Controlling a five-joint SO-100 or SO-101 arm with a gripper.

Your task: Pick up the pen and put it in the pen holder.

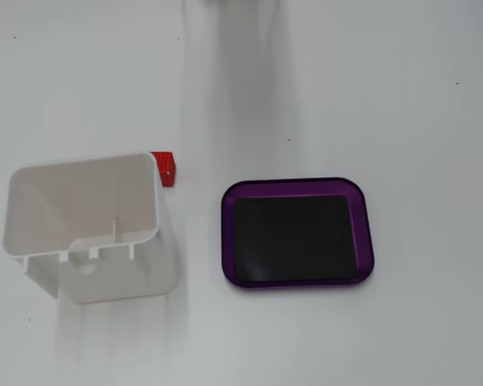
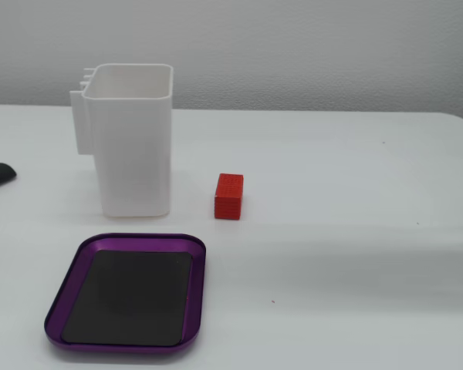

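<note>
Pen and my fingers are out of both fixed views, so my grip is unknowable; pen holder [image 1: 88, 229] stands near the bench's left edge; a tilted pen could catch its rim.

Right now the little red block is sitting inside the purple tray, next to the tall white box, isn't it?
Not quite. The red block stands on the bare table, outside the purple tray, which holds nothing. It is indeed next to the tall white box. Both fixed views show this.
</note>
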